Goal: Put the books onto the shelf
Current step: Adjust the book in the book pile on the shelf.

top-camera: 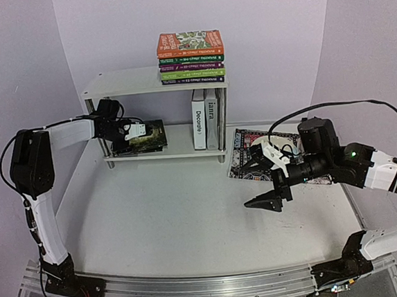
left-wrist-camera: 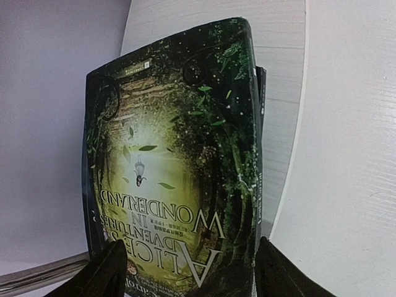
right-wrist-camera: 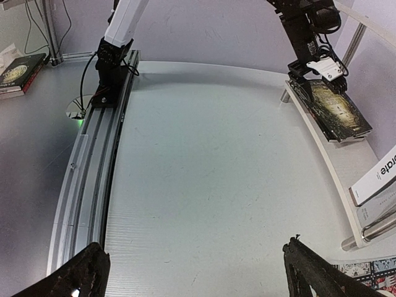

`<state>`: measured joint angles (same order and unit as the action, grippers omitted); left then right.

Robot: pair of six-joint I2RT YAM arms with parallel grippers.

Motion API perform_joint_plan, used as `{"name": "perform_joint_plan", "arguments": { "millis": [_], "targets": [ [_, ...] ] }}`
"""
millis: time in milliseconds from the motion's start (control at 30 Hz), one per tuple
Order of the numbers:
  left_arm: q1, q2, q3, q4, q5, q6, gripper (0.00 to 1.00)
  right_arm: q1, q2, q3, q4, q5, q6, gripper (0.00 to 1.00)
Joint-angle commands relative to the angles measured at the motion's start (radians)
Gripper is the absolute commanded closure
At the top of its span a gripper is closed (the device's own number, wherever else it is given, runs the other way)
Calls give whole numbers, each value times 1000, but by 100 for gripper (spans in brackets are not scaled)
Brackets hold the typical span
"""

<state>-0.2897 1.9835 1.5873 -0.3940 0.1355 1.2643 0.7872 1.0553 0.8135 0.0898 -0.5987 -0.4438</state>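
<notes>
A dark green "Alice's Adventures in Wonderland" book [left-wrist-camera: 179, 142] lies flat on another dark book on the white shelf's [top-camera: 130, 81] lower board [left-wrist-camera: 281, 55]. My left gripper [top-camera: 133, 132] is at the book's left end. Its fingers [left-wrist-camera: 111, 272] stand apart on either side of the cover's near edge, open and gripping nothing. Several colourful books [top-camera: 190, 55] are stacked on the top board. "Decorate" [top-camera: 199, 119] and a grey book [top-camera: 212, 118] stand upright on the lower board. My right gripper [top-camera: 257, 180] hovers open over the table, with bare table between its fingers [right-wrist-camera: 309, 272].
A black patterned mat [top-camera: 254, 150] lies on the table right of the shelf, under my right arm. Chrome shelf legs [top-camera: 222, 129] stand at the shelf corners. In the right wrist view, dark books [right-wrist-camera: 18, 74] lie beyond the base rail [right-wrist-camera: 93, 154].
</notes>
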Motion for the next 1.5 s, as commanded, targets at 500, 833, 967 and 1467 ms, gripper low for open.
{"name": "perform_joint_plan", "arguments": {
  "millis": [500,833,967,1467],
  "targets": [
    [-15,35,6,-25,-1,-27,39,4,-2,3,13,-24,7,2],
    [-18,67,36,-28,-87,-16,53,3,0,1,13,-26,7,2],
    [-18,67,51,-27,-94,-18,58,3,2,1,13,-26,7,2],
    [-14,84,100,-26,-119,13,56,3,5,-1,15,-27,6,2]
  ]
}}
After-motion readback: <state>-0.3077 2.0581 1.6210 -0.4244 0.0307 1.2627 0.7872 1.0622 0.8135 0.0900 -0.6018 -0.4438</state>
